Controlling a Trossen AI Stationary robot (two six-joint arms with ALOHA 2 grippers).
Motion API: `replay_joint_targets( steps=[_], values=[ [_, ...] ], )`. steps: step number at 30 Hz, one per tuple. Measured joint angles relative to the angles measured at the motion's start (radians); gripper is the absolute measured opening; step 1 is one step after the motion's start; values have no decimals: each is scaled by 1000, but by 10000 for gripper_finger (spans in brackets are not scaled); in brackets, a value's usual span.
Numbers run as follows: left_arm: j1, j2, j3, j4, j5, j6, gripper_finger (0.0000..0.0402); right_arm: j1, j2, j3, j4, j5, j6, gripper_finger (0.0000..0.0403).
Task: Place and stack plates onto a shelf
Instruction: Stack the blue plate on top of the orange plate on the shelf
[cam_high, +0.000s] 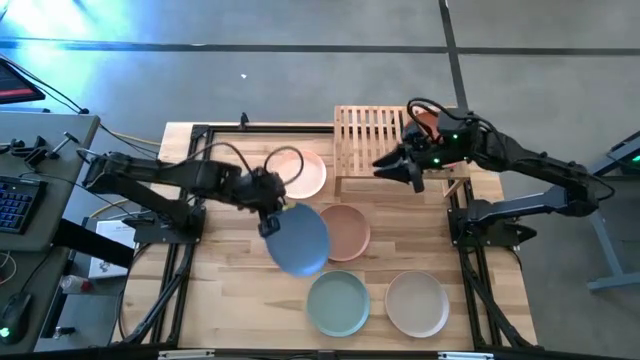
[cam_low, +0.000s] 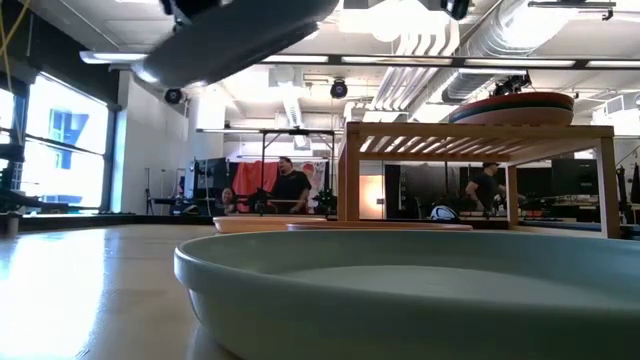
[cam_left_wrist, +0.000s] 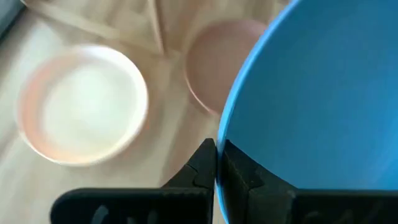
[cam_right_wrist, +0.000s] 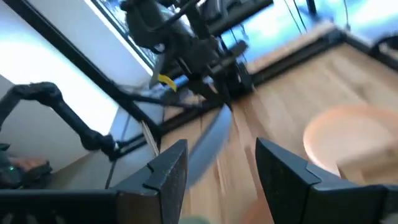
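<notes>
At the high view's centre, your left gripper (cam_high: 268, 224) pinches the blue plate (cam_high: 299, 240) by its rim, lifted clear so it can travel to the shelf (cam_high: 372, 140). Farther up, your right gripper (cam_high: 412, 176) waits beside the shelf, jaws spread, empty.

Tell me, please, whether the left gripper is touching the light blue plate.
Touching: the left wrist view shows the left gripper clamped on the light blue plate's rim.

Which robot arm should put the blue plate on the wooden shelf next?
The left arm, probably. Its end effector is already shut on the rim of the blue plate, held up off the table. The right end effector is open and empty, hovering at the shelf, so it would have to take the plate over first.
</notes>
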Motion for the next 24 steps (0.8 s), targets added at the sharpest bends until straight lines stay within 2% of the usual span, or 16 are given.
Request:
replay_joint_targets(
  steps=[8,13,18,24],
  values=[
    [104,0,104,-12,-8,115,0,25,70,0,253,52,-41,169],
    [162,1,183,-125,-9,145,0,30,106,3,388,54,-61,169],
    [215,0,242,-235,-9,118,0,29,157,68,353,150,-72,169],
    [254,1,252,-262,-6,47,0,29,258,185,128,237,-61,169]
  ],
)
